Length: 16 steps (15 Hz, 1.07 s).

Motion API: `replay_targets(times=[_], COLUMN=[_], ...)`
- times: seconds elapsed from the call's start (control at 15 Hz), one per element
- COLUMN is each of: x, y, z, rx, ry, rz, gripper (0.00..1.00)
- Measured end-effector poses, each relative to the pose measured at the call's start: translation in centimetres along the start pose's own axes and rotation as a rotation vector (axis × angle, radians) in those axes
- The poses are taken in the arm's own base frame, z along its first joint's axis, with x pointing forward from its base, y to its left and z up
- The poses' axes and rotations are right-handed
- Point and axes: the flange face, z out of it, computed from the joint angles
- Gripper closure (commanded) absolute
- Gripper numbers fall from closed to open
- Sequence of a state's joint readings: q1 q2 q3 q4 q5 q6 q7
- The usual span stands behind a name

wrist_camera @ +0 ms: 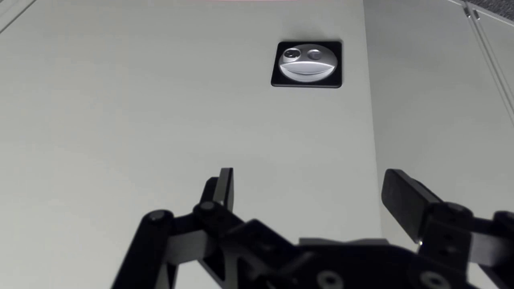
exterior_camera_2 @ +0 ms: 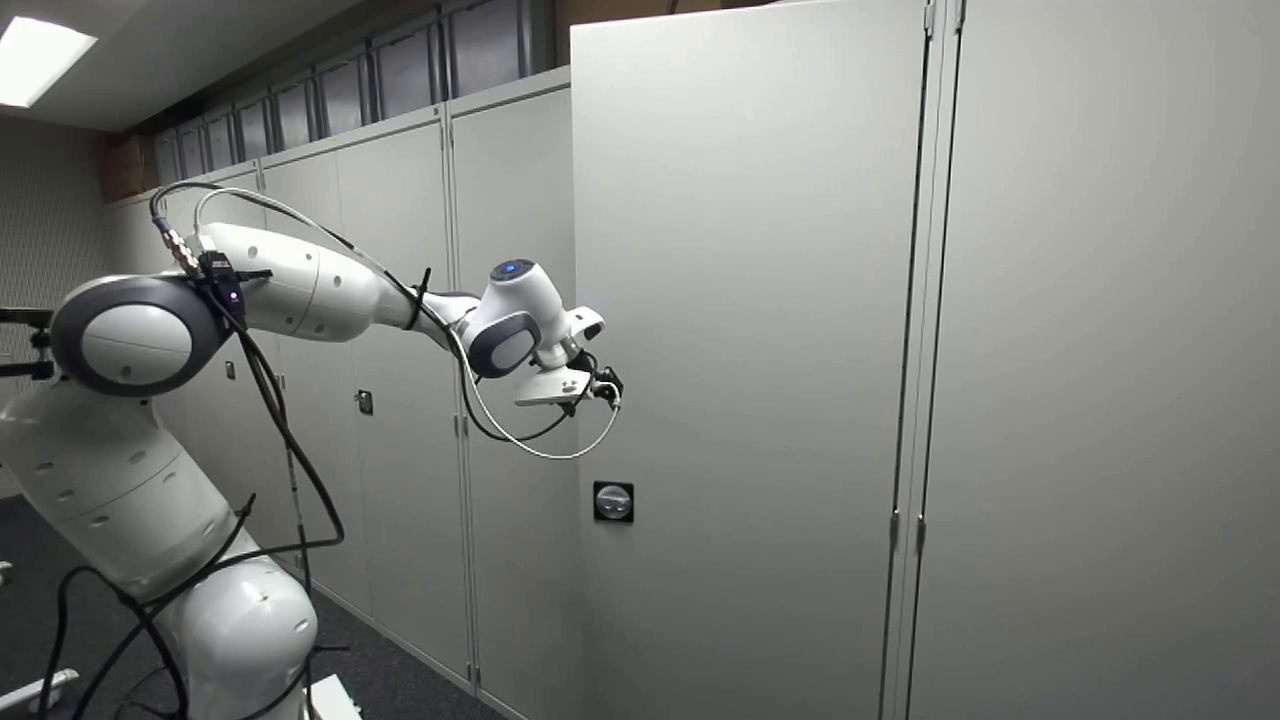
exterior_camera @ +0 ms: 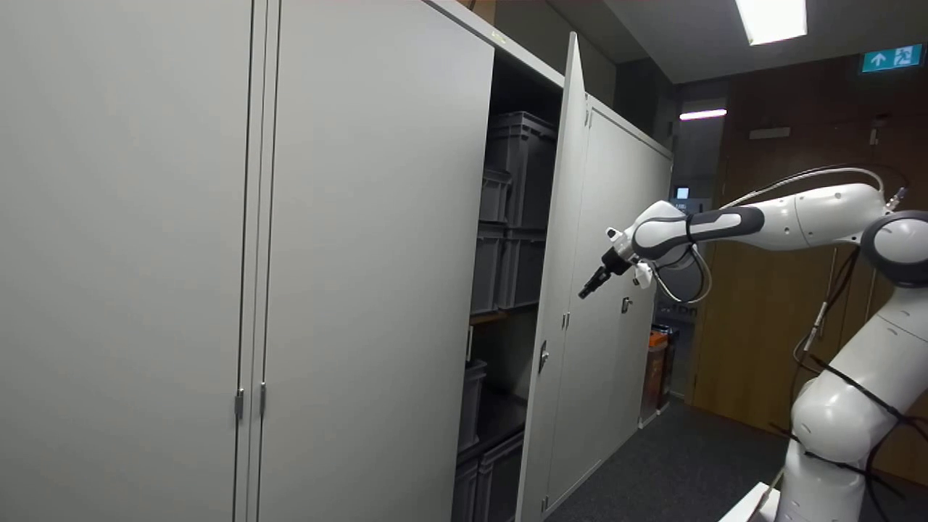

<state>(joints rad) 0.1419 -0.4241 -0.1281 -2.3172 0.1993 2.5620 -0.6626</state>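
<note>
In the wrist view my gripper (wrist_camera: 309,180) is spread wide, with nothing between its black pads (wrist_camera: 405,200). Behind it is the pale grey face of a cabinet door (wrist_camera: 180,100), which stands partly swung out in both exterior views. A round silver handle (wrist_camera: 307,64) in a black square plate sits near the door's free edge, above the fingertips in the wrist picture. That same handle (exterior_camera_2: 613,502) appears lower than the gripper in an exterior view, where the wrist hides the fingers. The gripper (exterior_camera: 583,294) touches nothing visibly; its exact distance to the door cannot be told.
Behind the swung-out door, grey plastic boxes (exterior_camera: 533,174) stand on cabinet shelves. A closed cabinet door (exterior_camera: 377,254) flanks the opening. More closed cabinets (exterior_camera_2: 395,260) line the wall. Orange and dark bins (exterior_camera: 655,362) stand at the far end, near a wooden door (exterior_camera: 754,312).
</note>
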Motion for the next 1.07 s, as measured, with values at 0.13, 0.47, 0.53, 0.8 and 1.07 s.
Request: replay_targets(times=[0.13,0.47,0.53,0.8,1.07], x=[0.8,3.2,3.8,5.6,6.7], y=[0.3,1.0,0.9,0.6,0.4], z=[-0.1,-0.9,-1.1,-1.4,-1.5], rx=[-0.01,-0.028,-0.029,-0.024,-0.027], ry=[0.015,0.05,0.058,0.085,0.115], rz=[-0.004,-0.013,-0.016,-0.027,-0.028], gripper=[0.0,0.0,0.0,0.0,0.0])
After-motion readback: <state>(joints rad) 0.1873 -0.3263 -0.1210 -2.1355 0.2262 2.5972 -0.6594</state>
